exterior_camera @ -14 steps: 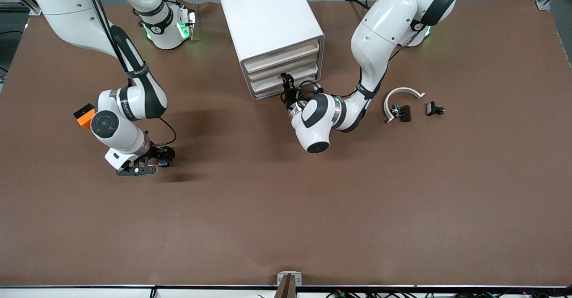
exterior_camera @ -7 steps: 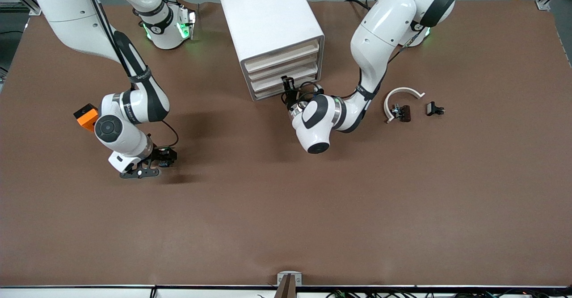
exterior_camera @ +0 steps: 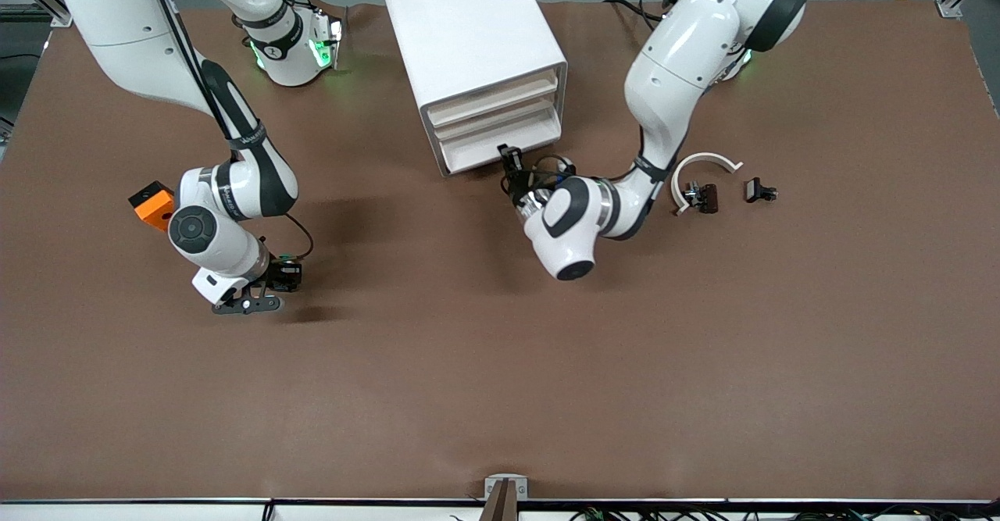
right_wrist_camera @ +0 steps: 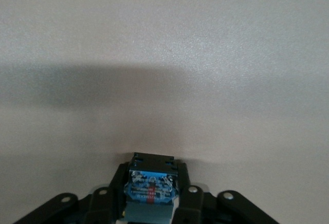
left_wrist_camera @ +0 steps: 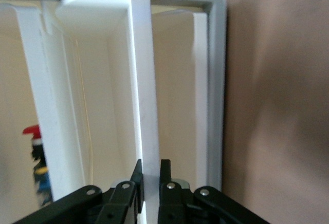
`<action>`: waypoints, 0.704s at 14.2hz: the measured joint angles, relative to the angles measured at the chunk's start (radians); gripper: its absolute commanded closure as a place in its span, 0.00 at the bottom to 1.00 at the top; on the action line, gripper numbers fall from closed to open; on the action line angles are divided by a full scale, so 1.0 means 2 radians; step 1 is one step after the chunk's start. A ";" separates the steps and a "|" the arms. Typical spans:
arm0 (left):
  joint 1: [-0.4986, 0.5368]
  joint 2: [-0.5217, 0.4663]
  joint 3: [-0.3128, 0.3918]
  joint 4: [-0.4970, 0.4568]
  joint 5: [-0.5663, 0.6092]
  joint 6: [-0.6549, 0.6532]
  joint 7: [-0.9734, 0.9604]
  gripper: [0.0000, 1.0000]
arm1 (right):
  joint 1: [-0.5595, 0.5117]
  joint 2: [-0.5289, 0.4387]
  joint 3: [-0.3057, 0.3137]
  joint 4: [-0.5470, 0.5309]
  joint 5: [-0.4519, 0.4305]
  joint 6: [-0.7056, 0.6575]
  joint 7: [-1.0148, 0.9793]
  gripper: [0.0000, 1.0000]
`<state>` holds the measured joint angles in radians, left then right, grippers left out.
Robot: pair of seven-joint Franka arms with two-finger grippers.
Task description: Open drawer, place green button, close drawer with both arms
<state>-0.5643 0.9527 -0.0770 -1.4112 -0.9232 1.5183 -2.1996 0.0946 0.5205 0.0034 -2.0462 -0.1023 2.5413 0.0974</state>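
Observation:
The white cabinet (exterior_camera: 469, 29) stands at the table's middle, by the arms' bases. Its middle drawer (exterior_camera: 476, 154) is pulled out a little toward the front camera. My left gripper (exterior_camera: 509, 160) is shut on the drawer's cream front; in the left wrist view the two fingers (left_wrist_camera: 149, 170) pinch that thin front wall (left_wrist_camera: 145, 106). My right gripper (exterior_camera: 291, 277) hangs low over the table toward the right arm's end, closing on the button (exterior_camera: 287, 274). In the right wrist view (right_wrist_camera: 153, 190) the button's dark blue-black body (right_wrist_camera: 153, 180) shows between the fingers; its green cap is hidden.
An orange cube (exterior_camera: 152, 203) lies beside the right arm's wrist. A white curved piece (exterior_camera: 703, 163) and small black-brown parts (exterior_camera: 701, 195) (exterior_camera: 759, 190) lie toward the left arm's end. The drawers (exterior_camera: 500, 91) above and below the middle one stay shut.
The left gripper has moved toward the front camera and drawn the middle drawer partly out. The right gripper, now closing on the button, has shifted slightly.

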 measured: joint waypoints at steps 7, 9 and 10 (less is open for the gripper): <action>0.060 0.001 0.000 0.010 -0.012 0.014 0.043 1.00 | 0.011 -0.036 0.007 0.091 0.000 -0.186 0.028 0.81; 0.066 0.001 0.000 0.014 -0.012 0.018 0.047 0.93 | 0.037 -0.055 0.009 0.152 0.000 -0.308 0.076 0.80; 0.069 0.001 0.001 0.016 -0.012 0.021 0.049 0.90 | 0.055 -0.061 0.010 0.182 0.000 -0.360 0.108 0.80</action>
<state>-0.4261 0.9547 -0.0760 -1.3796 -0.9477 1.5598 -2.1014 0.2049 0.3982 0.0242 -1.6822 -0.1020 1.8205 0.3129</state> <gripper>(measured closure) 0.859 0.586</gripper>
